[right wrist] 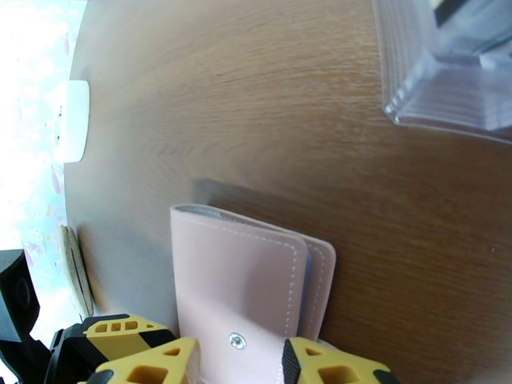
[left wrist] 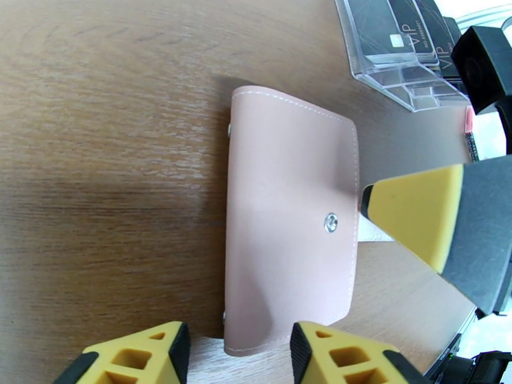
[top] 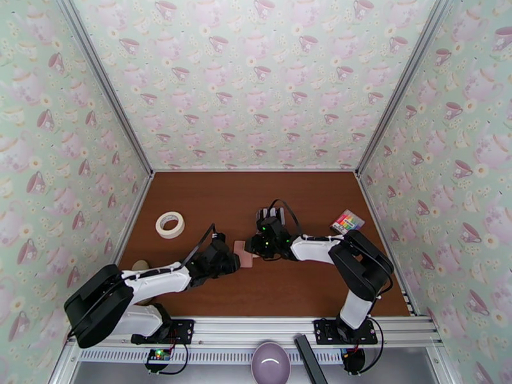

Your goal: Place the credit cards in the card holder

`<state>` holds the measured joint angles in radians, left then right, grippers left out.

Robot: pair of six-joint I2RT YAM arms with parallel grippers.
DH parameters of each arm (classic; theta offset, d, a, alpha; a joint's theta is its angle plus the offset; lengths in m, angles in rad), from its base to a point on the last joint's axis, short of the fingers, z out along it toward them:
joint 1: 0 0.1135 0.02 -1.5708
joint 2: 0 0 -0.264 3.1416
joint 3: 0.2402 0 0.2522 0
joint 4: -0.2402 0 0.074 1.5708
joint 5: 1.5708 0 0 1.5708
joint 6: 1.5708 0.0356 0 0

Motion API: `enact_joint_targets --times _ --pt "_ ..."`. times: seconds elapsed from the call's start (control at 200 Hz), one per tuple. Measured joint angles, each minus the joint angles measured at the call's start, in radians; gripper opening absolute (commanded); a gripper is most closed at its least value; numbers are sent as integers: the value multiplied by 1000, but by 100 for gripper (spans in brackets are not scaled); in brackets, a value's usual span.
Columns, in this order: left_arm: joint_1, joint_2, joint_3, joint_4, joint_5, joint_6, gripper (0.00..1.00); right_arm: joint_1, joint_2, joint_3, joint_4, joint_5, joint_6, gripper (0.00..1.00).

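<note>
Yellow fingertips (left wrist: 160, 353) sit at the bottom of the left wrist view, and they belong to the left gripper (left wrist: 240, 356). Its jaws are apart, and the near end of the pink wallet (left wrist: 288, 219) lies between them. A strip of bare table (left wrist: 115, 155) shows between one tip and the wallet, so nothing is squeezed. The wallet lies flat on the table between the two arms. It is closed, with its little metal snap (left wrist: 330, 222) done up. The right gripper (right wrist: 240, 363) comes at it from the snap side. Its jaws are apart too, and the wallet's snap edge shows in the gap. One of its fingers (left wrist: 416, 216) touches the edge of the flap, but I cannot tell if it is pushing. The cards (left wrist: 409, 27) are black and stand in a clear rack (left wrist: 409, 88) just past the wallet. I think the job is at its first step, which is getting the wallet open. The next move needs one gripper to hold the wallet down. The other has to get a tip under the thin flap and lift until the snap pops. That is tricky, because the flap lies flat and the whole wallet could slide. Only then can a card be pulled from the rack.
</note>
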<state>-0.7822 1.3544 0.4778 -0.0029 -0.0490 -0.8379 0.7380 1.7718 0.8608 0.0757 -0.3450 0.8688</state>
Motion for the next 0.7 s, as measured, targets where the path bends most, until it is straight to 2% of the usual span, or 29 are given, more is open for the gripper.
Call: enact_joint_targets --times 0.701 --pt "11 -18 -29 0 0 0 48 0 8 1 1 -28 0 41"
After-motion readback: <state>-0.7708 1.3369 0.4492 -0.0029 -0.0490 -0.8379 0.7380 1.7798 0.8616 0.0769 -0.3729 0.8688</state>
